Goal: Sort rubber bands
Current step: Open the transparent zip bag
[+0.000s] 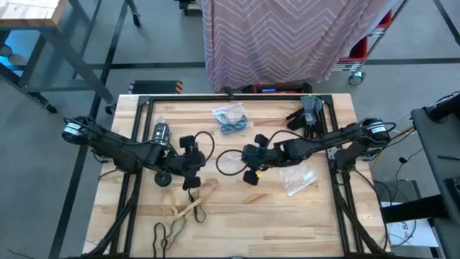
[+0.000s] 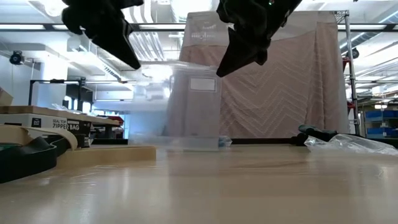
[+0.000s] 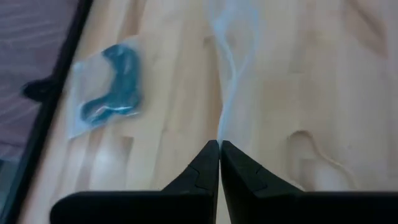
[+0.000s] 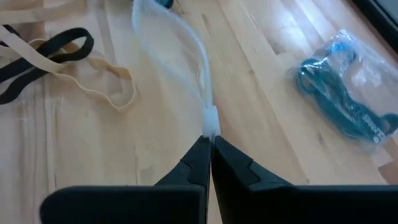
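Both claws, left (image 3: 219, 147) and right (image 4: 209, 142), are pinched shut on an empty clear bag (image 2: 194, 109) held above worktop (image 1: 302, 216) centre; blue bands (image 1: 231, 124) sit bagged at twelve o'clock, tan and black bands (image 1: 183, 212) lie loose at seven.

A light wooden table (image 1: 287, 230) with a black frame carries everything. Near its far edge lies a clear plastic bag of blue rubber bands (image 1: 231, 119), with dark grey gloves (image 1: 309, 113) to the right. Another clear bag (image 1: 296, 178) rests right of centre. Tan rubber bands (image 1: 188, 205) and black rubber bands (image 1: 167, 232) lie near the front left.
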Controlling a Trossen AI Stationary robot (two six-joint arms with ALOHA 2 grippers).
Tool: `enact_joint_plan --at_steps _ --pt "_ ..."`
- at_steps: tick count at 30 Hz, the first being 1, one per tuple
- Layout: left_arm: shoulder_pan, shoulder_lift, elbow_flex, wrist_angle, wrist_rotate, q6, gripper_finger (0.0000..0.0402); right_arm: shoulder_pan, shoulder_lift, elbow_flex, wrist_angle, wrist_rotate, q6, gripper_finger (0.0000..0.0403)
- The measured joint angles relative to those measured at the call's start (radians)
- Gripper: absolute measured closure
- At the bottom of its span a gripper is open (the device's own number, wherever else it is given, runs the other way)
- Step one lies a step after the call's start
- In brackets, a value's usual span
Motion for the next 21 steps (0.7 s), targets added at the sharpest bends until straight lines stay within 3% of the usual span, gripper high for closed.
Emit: enact_joint_plan --at_steps 9,21 --pt "0.0 -0.001 0.0 0.058 0.004 0.013 0.0402 0.0 0.0 0.0 0.025 -0.043 -0.001 0.0403" --pt "0.01 -0.006 0.0 0.015 -0.041 -0.057 0.0402 -0.002 -0.003 0.0 0.017 -0.044 0.042 0.0403"
